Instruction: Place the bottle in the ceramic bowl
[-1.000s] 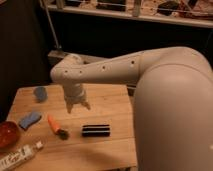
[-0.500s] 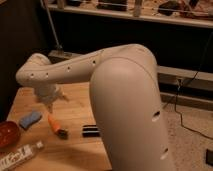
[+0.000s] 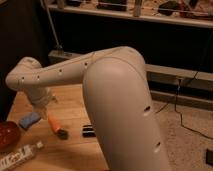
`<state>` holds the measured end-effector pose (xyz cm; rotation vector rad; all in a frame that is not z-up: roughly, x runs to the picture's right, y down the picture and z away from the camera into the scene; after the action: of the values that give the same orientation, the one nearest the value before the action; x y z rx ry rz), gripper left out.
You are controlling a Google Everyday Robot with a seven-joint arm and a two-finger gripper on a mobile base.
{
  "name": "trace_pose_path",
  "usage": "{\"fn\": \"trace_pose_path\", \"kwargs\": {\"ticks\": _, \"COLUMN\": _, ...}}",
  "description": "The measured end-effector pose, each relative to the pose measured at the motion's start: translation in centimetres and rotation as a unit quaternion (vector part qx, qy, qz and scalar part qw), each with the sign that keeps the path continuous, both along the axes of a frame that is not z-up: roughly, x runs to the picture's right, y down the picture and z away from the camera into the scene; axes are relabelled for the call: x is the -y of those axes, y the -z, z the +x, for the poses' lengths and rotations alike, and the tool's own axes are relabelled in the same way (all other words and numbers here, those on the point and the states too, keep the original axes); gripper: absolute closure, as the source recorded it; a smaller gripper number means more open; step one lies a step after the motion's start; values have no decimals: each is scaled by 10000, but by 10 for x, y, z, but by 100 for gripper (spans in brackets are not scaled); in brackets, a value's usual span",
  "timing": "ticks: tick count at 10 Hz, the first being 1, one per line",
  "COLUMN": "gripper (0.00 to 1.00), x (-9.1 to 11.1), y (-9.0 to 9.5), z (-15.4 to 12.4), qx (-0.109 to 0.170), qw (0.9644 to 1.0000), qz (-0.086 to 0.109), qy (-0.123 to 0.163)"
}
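The bottle (image 3: pixel 18 156) lies on its side at the table's front left corner, translucent white with a dark-printed label and its cap pointing right. The ceramic bowl (image 3: pixel 7 134) is reddish-orange, cut off by the left edge, just behind the bottle. My gripper (image 3: pixel 43 101) hangs from the white arm (image 3: pixel 75 72) over the left part of the wooden table (image 3: pixel 70 102). It is above and behind the blue object, well apart from the bottle and the bowl. It holds nothing that I can see.
A small blue object (image 3: pixel 29 120) lies right of the bowl. An orange toy carrot with a dark green top and a black block (image 3: pixel 88 131) lie mid-table. My bulky arm hides the table's right side. Behind stand a dark shelf and cables on the floor.
My arm has swung left, carrying the gripper from mid-table toward the left side, above and behind the blue object. The arm's body now fills less of the view. The table's objects have not moved.
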<state>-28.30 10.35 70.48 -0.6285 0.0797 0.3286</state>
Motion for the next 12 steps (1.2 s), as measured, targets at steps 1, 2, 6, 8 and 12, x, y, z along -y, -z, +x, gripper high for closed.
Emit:
{"fn": "trace_pose_path", "kwargs": {"ticks": 1, "gripper": 35, "x": -8, "y": 3, "z": 6, "qx": 118, "qw": 9998, "qz": -60, "qy": 179}}
{"fn": "trace_pose_path", "kwargs": {"ticks": 2, "gripper": 35, "x": -16, "y": 5, "z": 11, "qx": 232, "qw": 9991, "qz": -126, "qy": 319}}
{"fn": "trace_pose_path", "kwargs": {"ticks": 6, "gripper": 35, "x": -33, "y": 13, "z": 25, "qx": 412, "qw": 9972, "qz": -247, "qy": 573}}
{"fn": "trace_pose_path", "kwargs": {"ticks": 8, "gripper": 35, "x": -33, "y": 12, "z": 26, "qx": 409, "qw": 9973, "qz": -246, "qy": 564}}
{"fn": "trace_pose_path", "kwargs": {"ticks": 12, "gripper": 35, "x": -34, "y": 13, "z": 25, "qx": 419, "qw": 9971, "qz": -248, "qy": 580}}
